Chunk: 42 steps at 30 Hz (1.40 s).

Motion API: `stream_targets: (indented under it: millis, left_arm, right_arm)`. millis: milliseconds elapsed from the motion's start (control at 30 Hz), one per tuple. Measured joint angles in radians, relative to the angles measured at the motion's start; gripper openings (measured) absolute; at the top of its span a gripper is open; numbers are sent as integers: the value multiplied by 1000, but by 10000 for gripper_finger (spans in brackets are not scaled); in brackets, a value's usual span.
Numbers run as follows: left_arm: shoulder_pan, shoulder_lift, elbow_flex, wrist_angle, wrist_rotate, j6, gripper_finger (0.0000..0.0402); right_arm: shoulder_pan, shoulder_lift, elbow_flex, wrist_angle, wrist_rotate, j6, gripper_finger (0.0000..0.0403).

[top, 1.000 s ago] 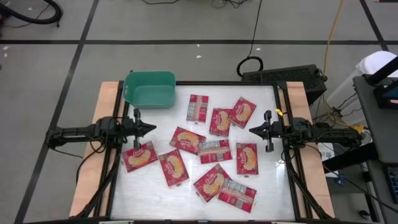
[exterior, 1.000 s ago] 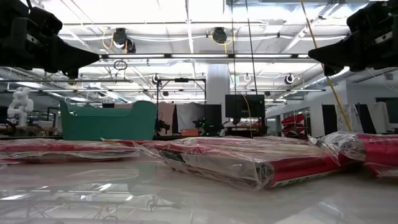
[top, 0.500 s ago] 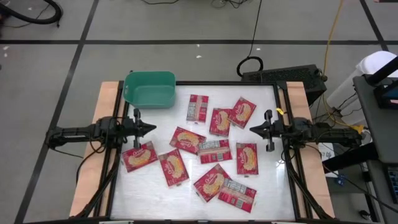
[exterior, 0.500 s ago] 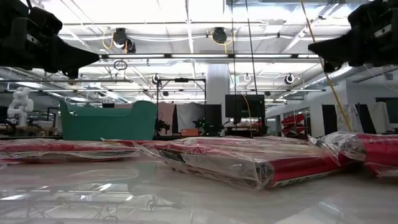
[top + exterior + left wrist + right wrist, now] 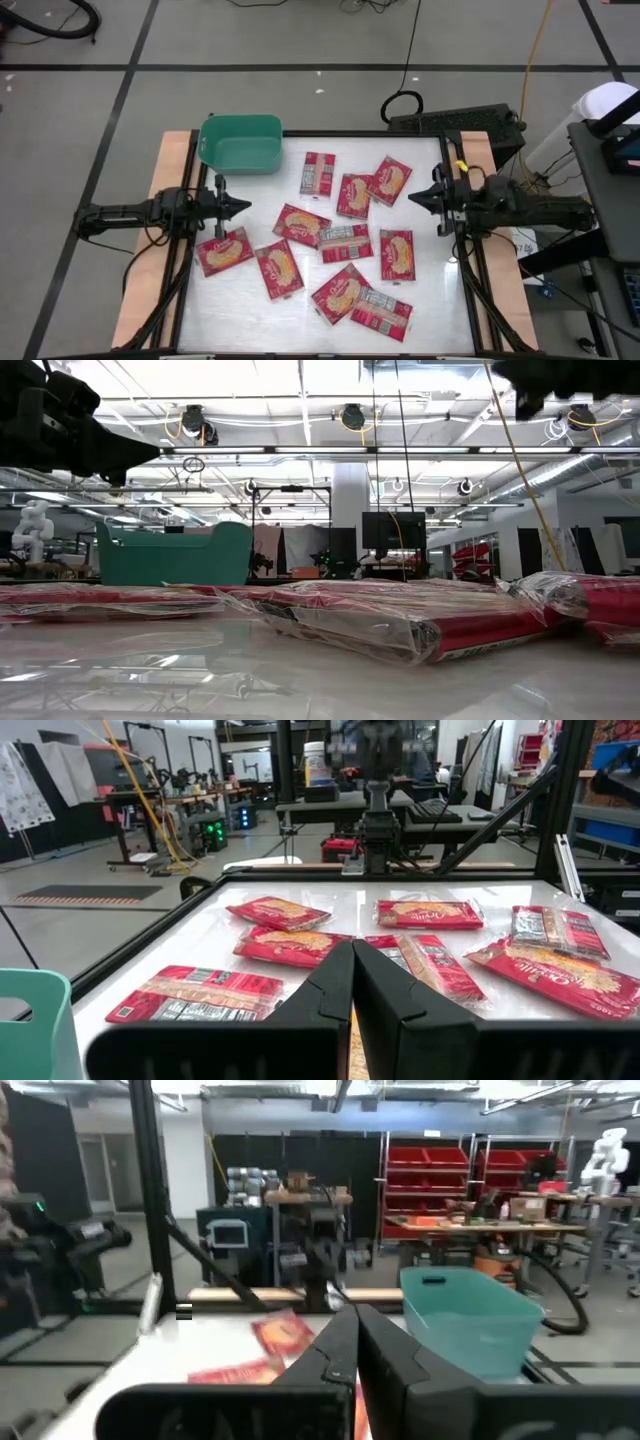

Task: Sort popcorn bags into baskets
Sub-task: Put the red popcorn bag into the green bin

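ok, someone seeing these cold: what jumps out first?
The scatter of red popcorn bags across the middle of the white table, some picture side up, some print side up. Next, the teal basket at the far left corner, with nothing visible in it. Both grippers are shut and hold nothing, the left gripper at the left edge and the right gripper at the right.

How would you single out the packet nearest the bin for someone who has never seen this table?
Start at the teal bin in the table's far left corner. Just to its right lies one packet, apart from the others. Unlike the packets beside it, which show the yellow popcorn picture, it lies print side up.
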Motion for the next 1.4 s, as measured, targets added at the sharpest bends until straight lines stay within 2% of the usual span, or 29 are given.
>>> stream_targets:
  millis: [167,300,400,533,733,1033,1200,1300,1400]
  left_arm:
    - [0,0,-1,16,-2,0,10]
    - [0,0,-1,23,-2,0,10]
    - [0,0,-1,25,-2,0,10]
    - [0,0,-1,27,-2,0,10]
    - [0,0,0,28,-1,0,10]
    - [0,0,0,41,0,-1,10]
    - [0,0,0,79,-16,-81,10]
    - [0,0,0,118,-17,-110,10]
    - [-5,0,1,141,0,-157,10]
  right_arm:
    - [17,183,215,-165,14,15,0]
    - [21,323,364,-309,116,14,0]
    - [21,417,444,-404,187,22,0]
    - [21,524,503,-475,213,18,0]
    - [20,634,514,-496,241,57,0]
    - [20,794,508,-688,317,136,3]
    - [20,859,403,-665,319,121,33]
    - [20,879,318,-583,330,104,60]
    - [20,884,240,-481,384,108,93]
